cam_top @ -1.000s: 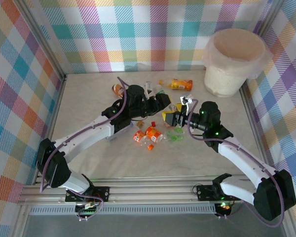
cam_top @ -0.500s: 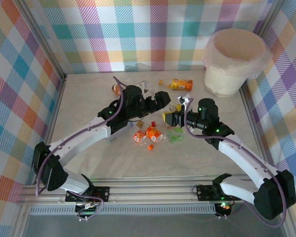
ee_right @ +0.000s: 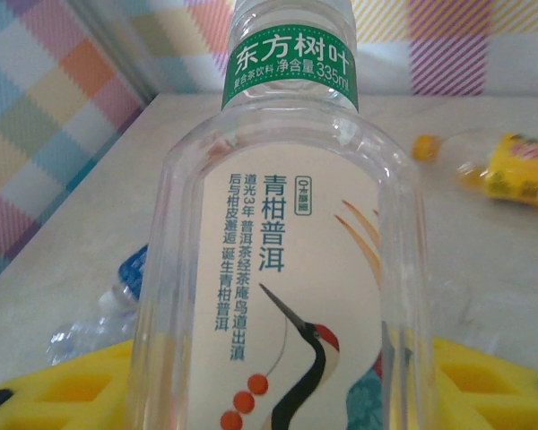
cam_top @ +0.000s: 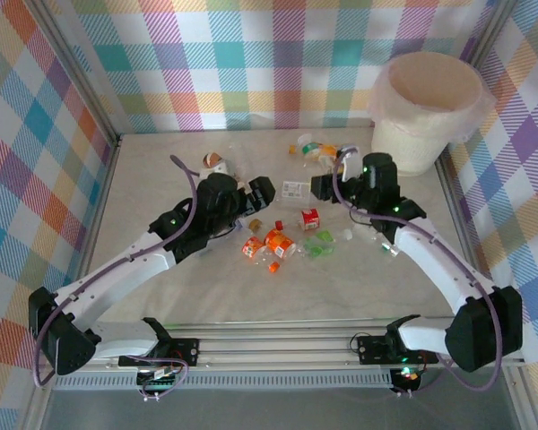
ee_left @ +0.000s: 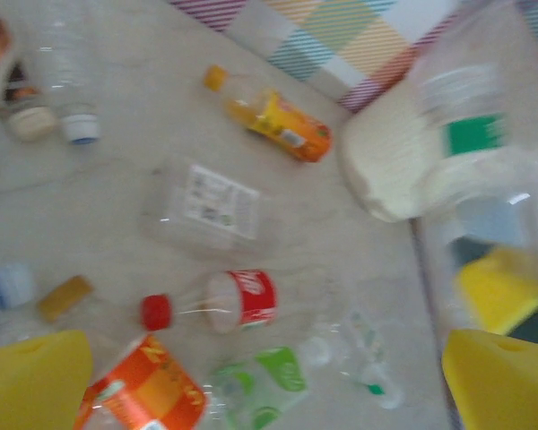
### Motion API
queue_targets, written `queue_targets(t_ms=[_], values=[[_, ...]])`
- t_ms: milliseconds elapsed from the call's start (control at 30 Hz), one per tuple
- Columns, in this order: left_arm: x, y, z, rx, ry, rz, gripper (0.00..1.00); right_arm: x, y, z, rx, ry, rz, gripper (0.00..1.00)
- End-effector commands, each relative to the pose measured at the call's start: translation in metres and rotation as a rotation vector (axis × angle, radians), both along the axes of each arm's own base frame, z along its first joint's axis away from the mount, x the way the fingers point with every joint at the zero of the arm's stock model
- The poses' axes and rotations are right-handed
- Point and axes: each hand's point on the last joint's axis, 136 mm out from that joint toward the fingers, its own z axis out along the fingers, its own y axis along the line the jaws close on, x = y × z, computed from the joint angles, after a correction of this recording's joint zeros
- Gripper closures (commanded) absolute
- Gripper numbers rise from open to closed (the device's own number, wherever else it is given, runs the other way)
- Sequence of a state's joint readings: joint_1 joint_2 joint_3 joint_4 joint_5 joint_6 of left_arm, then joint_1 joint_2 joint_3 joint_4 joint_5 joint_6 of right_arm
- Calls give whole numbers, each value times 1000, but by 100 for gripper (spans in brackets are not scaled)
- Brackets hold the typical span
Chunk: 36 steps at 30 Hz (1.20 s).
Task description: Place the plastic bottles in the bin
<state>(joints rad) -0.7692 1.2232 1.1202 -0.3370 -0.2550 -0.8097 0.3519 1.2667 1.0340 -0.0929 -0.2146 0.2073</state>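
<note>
On the pale counter [cam_top: 161, 179], the cream bin [cam_top: 403, 143] is standing in the far right corner. The right gripper [cam_top: 325, 185] is clamping 1 clear green-banded bottle [ee_right: 278, 224], short of the bin. The left gripper [cam_top: 261, 191] is hanging with jaws apart above the plastic bottles [cam_top: 278, 240] lying scattered mid-counter.

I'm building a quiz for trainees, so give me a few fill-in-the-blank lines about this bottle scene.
1. The right hand grips a clear bottle whose neck band is ____.
2. The left hand is open and holds ____.
3. The bin stands in the far ____ corner.
Missing words: green; nothing; right.
</note>
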Motion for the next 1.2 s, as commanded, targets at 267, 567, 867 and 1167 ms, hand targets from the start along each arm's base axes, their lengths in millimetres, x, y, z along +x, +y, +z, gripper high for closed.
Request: queue_targets(t_ms=[267, 567, 867, 1167], values=[[-17, 59, -44, 176, 39, 173, 0, 92, -92, 103, 143, -118, -309, 46], [-31, 88, -56, 222, 43, 232, 0, 173, -177, 122, 293, -85, -588, 43], [-42, 106, -67, 241, 78, 266, 0, 236, -238, 115, 321, 33, -723, 41], [-41, 116, -71, 225, 93, 317, 0, 259, -271, 91, 368, 92, -918, 24]])
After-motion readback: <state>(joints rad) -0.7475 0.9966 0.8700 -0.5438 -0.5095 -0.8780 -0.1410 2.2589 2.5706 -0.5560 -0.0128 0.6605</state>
